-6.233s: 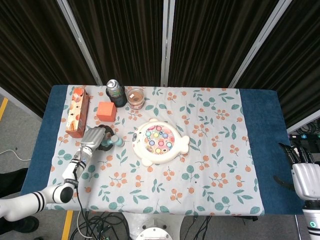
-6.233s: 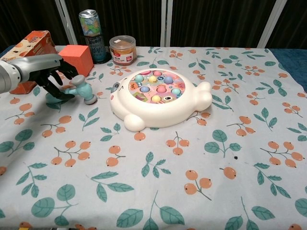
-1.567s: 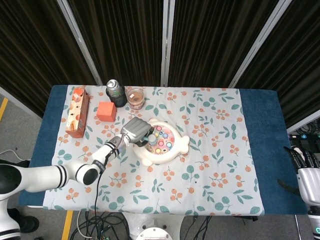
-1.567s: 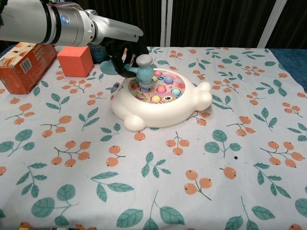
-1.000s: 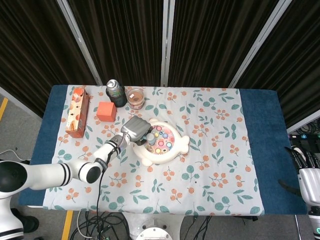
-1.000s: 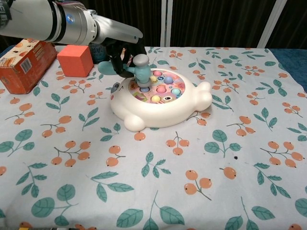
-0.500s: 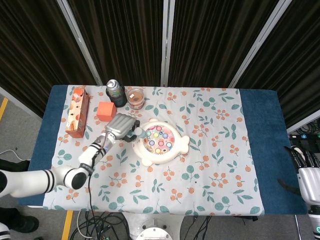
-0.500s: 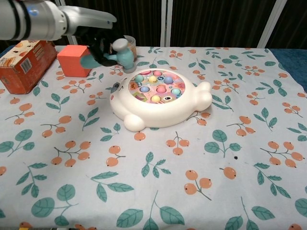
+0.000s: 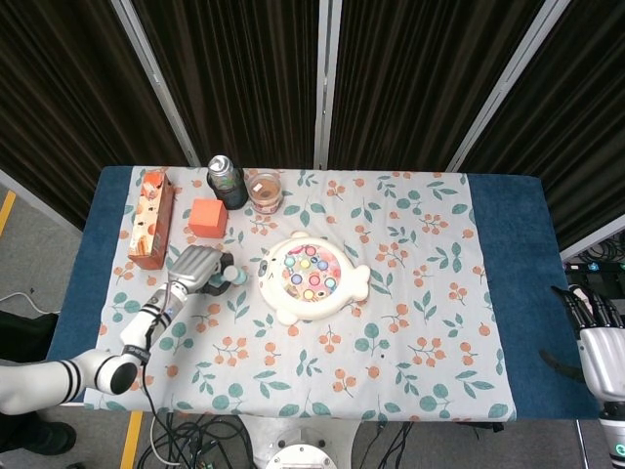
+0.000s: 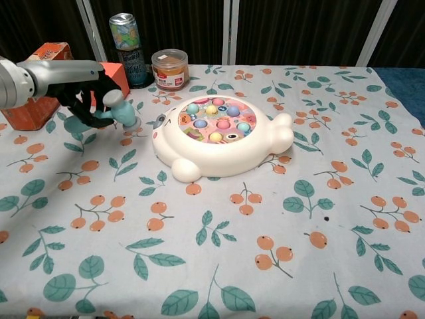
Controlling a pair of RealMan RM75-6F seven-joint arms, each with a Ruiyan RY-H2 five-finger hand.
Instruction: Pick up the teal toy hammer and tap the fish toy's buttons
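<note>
The white fish toy (image 9: 311, 278) (image 10: 219, 139) with coloured buttons lies mid-table. My left hand (image 9: 196, 267) (image 10: 85, 94) grips the teal toy hammer (image 9: 229, 277) (image 10: 119, 110) by its handle, well left of the fish toy and low over the cloth. The hammer's grey head points toward the fish, a short gap from its edge. My right hand (image 9: 598, 340) hangs off the table's right edge, fingers apart, holding nothing; the chest view does not show it.
At the back left stand a dark can (image 9: 226, 181) (image 10: 129, 49), a clear jar (image 9: 264, 191) (image 10: 170, 69), an orange cube (image 9: 207, 218) (image 10: 118, 74) and an orange carton (image 9: 150, 220) (image 10: 41, 83). The leaf-print cloth (image 10: 265, 252) covers the table.
My left hand has carried the hammer leftward and down, away from the fish toy's buttons, to a spot near the cloth left of the toy. The right hand has stayed put.
</note>
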